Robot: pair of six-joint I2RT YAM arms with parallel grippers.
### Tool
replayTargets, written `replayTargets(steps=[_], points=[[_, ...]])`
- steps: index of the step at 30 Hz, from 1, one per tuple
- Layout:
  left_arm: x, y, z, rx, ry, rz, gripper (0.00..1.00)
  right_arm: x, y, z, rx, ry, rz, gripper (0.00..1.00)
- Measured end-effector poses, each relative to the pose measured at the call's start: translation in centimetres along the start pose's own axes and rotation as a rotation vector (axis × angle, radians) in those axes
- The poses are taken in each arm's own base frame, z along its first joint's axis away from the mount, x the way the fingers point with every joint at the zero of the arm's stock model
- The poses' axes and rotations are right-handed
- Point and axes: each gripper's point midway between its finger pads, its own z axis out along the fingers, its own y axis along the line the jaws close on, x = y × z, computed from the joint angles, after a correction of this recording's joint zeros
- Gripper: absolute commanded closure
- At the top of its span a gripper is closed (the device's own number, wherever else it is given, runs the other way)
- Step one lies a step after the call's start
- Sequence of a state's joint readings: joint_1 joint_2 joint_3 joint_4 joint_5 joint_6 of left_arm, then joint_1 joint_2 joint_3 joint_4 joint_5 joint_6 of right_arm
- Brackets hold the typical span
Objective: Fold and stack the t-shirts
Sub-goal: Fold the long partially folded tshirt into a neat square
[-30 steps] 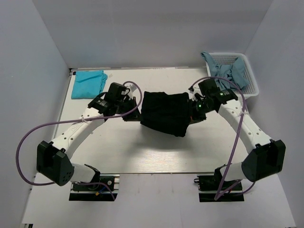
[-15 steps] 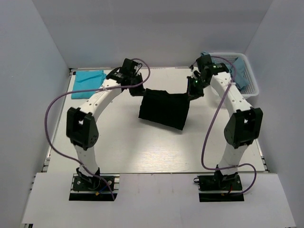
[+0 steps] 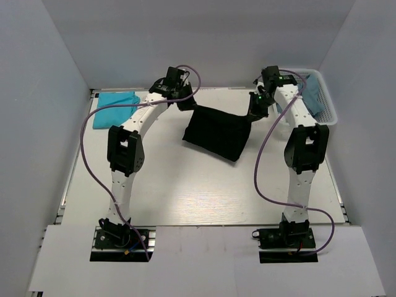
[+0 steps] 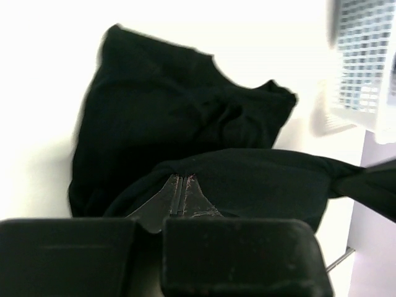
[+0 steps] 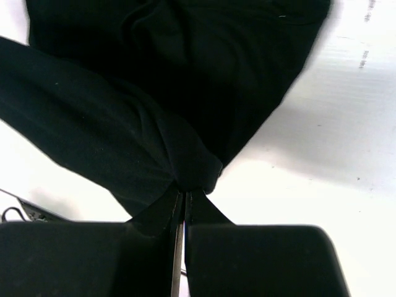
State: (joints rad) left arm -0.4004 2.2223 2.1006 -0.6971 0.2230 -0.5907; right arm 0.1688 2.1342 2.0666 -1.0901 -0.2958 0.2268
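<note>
I'm hanging the black t-shirt (image 3: 216, 133) left of the basket (image 3: 330, 105), left gripper (image 3: 189, 105) and right gripper (image 3: 252, 112) pinching its top edge; next I'm probably laying it flat.

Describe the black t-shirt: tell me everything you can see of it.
The black t-shirt is soft, matte, plain dark cloth; no print shows. It hangs as a wide sheet over the far middle of the table, its upper edge stretched between the left gripper and the right gripper, each shut on a bunched pinch of fabric. The lower part hangs fairly flat and even, with a nearly straight bottom edge. Nothing else touches it.
</note>
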Motion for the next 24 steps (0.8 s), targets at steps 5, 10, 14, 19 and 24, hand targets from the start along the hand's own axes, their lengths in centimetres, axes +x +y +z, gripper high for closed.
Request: replayTargets(steps=[5,10,14,19,24], points=[[-1.4,-2.2,1.1,0.121,-0.03,0.052,1.0,-0.9,-1.3,0.1,-0.03,-0.015,0.01,1.0],[-1.0,-3.0,0.5,0.184,-0.044,0.083,1.0,0.0,-1.2,-0.3,-0.078,-0.032,-0.032,1.0],[0.4,-2.3,0.0,0.181,-0.026,0.081,1.0,2.1,-0.5,-1.5,-0.102,-0.03,-0.05,1.0],[0.0,-2.5,-1.1,0.18,-0.053,0.096,1.0,1.6,0.6,-2.8,-0.141,-0.077,-0.097,1.0],[2.7,-1.2,-6.5,0.127,-0.057,0.078,1.0,5.6,1.2,-3.2,-0.194,-0.037,-0.094,1.0]])
